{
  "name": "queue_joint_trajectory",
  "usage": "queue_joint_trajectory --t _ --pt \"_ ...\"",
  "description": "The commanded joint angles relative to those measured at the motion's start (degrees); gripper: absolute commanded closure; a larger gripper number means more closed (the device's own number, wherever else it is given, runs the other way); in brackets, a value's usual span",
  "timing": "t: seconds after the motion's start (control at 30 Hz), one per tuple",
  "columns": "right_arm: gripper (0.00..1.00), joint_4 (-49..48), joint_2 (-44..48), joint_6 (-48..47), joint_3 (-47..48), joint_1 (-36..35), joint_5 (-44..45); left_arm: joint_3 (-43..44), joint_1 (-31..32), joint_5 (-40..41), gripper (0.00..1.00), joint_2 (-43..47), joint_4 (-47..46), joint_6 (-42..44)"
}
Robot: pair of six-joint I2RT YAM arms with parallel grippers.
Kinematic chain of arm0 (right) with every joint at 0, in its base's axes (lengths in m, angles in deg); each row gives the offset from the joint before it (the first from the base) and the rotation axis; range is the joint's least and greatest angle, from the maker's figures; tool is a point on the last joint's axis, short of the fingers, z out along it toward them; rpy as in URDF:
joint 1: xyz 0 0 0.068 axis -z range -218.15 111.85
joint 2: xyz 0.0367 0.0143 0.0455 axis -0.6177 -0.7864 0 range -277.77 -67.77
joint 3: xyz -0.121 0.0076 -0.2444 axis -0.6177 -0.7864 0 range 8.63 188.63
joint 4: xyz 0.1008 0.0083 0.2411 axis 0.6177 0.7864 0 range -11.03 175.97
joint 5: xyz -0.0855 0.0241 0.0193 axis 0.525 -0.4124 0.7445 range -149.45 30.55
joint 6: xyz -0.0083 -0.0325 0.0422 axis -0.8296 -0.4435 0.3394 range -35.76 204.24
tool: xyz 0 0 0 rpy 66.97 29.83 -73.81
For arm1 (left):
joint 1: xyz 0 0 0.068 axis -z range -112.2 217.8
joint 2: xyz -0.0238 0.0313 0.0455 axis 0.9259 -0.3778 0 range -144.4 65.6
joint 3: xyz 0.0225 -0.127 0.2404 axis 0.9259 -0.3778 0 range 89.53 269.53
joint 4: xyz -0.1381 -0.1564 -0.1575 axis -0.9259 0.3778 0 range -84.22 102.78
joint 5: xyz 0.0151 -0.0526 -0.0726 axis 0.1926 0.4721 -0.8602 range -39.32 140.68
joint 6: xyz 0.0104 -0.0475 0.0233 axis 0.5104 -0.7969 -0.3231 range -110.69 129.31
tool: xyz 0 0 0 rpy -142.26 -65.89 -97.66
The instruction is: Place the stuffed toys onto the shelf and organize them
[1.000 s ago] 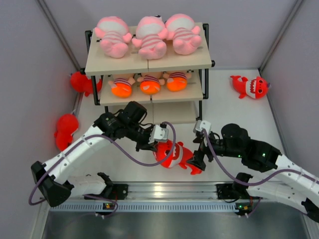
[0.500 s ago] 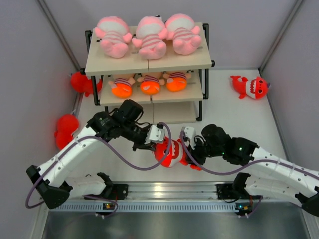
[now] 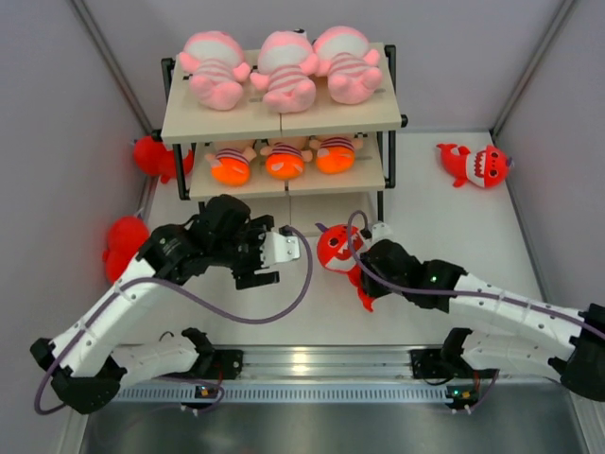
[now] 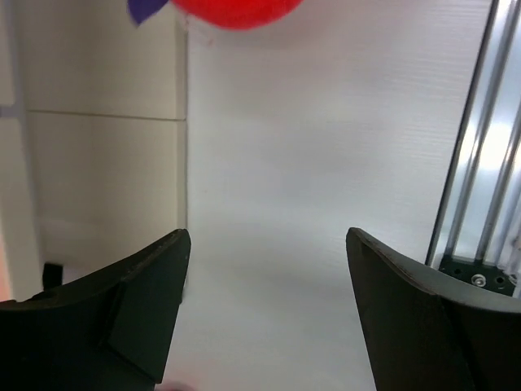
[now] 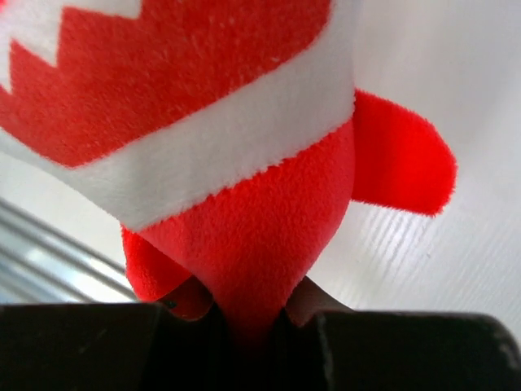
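Observation:
A red shark (image 3: 333, 248) with a white toothy mouth hangs just in front of the shelf's (image 3: 284, 118) lowest tier. My right gripper (image 3: 357, 269) is shut on it. In the right wrist view the shark's red body (image 5: 244, 244) is pinched between the jaws of the right gripper (image 5: 252, 322). My left gripper (image 3: 276, 253) stands open and empty to the shark's left. In the left wrist view the left gripper (image 4: 267, 236) frames bare table, with a bit of the shark (image 4: 232, 8) at the top. Three pink striped dolls (image 3: 284, 71) lie on the top board. Three more dolls (image 3: 284, 159) lie on the middle board.
Another red shark (image 3: 477, 164) lies at the back right of the table. Two red toys (image 3: 156, 154) (image 3: 123, 241) rest by the left wall beside the shelf. An aluminium rail (image 3: 312, 359) runs along the near edge. Grey walls close in both sides.
My left gripper opened, let go of the shark and drew back to the left. My right gripper shut on the shark.

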Motion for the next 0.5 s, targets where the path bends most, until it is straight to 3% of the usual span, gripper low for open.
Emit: queue_joint_trajectory --t 0.0,0.13,0.3,0.47 --pt "1.0 -2.4 -2.7 17.0 -2.5 -1.3 15.3 -1.3 -1.7 8.8 0.17 7.0 0.3 0.3" --pt "1.0 -14.7 -4.9 19.5 -4.3 -1.9 22.1 -2.2 -5.3 10.4 0.16 9.4 0.4 -1.2" --pt "1.0 -19.3 -13.9 19.7 0.2 -1.7 34.3 -3.6 -11.7 12.1 0.15 12.2 0.4 -2.9" --pt "1.0 -22.5 -28.9 19.6 6.8 2.9 28.8 -4.6 -16.3 12.0 0.15 14.1 1.7 -3.9"
